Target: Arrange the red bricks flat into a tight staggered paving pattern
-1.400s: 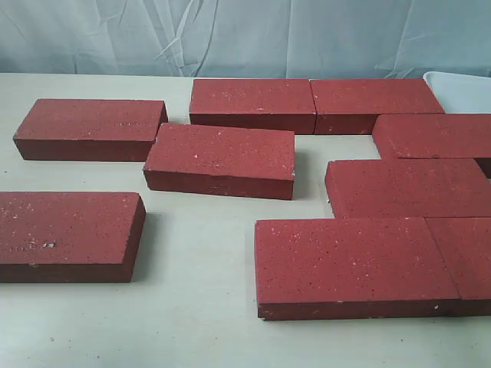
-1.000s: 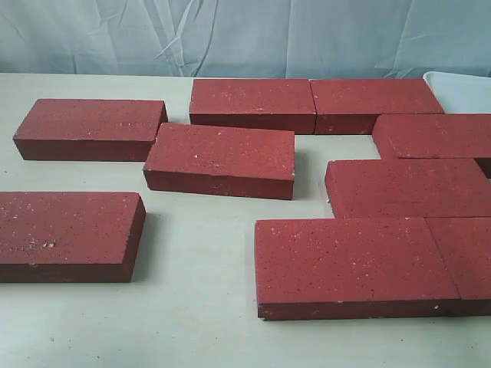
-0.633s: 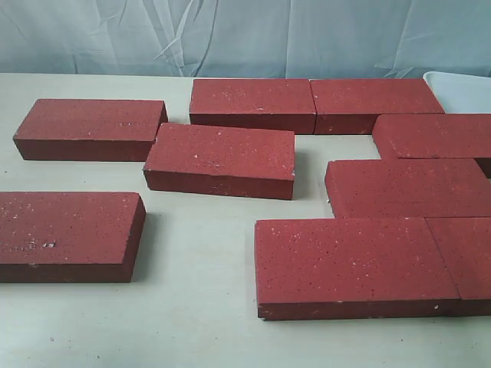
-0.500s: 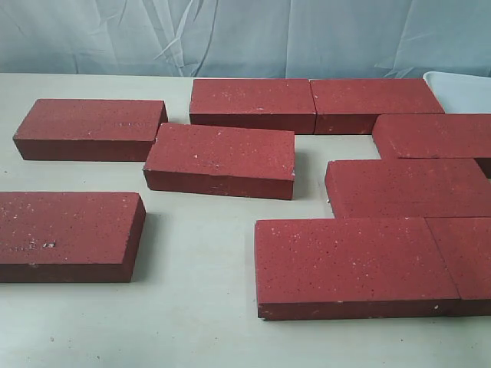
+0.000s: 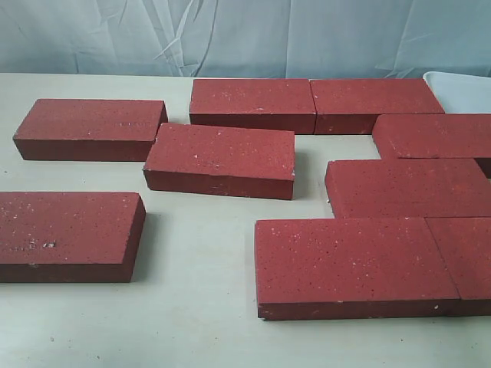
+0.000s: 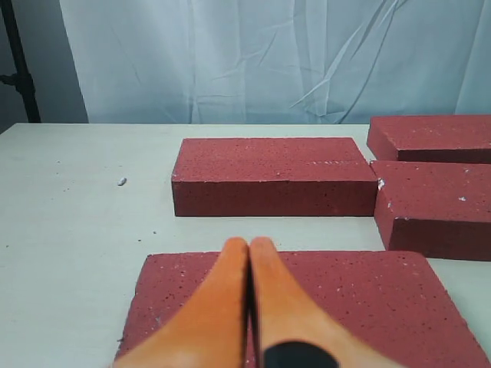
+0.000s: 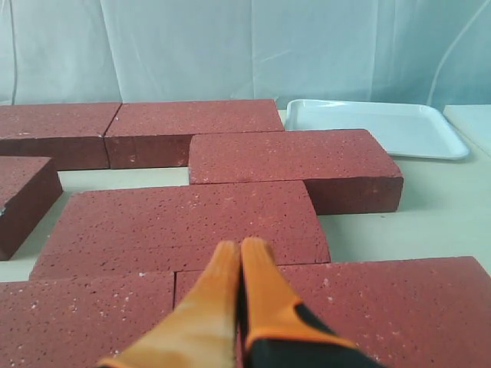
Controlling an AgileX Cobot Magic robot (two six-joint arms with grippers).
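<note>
Several dark-red bricks lie flat on the pale table. On the right they form staggered rows: two at the back (image 5: 252, 98), one (image 5: 433, 134) behind another (image 5: 406, 186), and two at the front (image 5: 353, 258). Three loose bricks lie to the left: one at far left (image 5: 90, 121), one slightly skewed in the middle (image 5: 222, 153), one at near left (image 5: 67, 228). Neither gripper shows in the exterior view. My left gripper (image 6: 249, 244) is shut with nothing in it, above the near-left brick (image 6: 368, 299). My right gripper (image 7: 241, 245) is shut and empty above the front row (image 7: 383, 307).
A white tray (image 5: 459, 90) sits at the back right corner, also in the right wrist view as the tray (image 7: 376, 126). A pale blue cloth backdrop (image 5: 245, 34) hangs behind the table (image 5: 199, 307).
</note>
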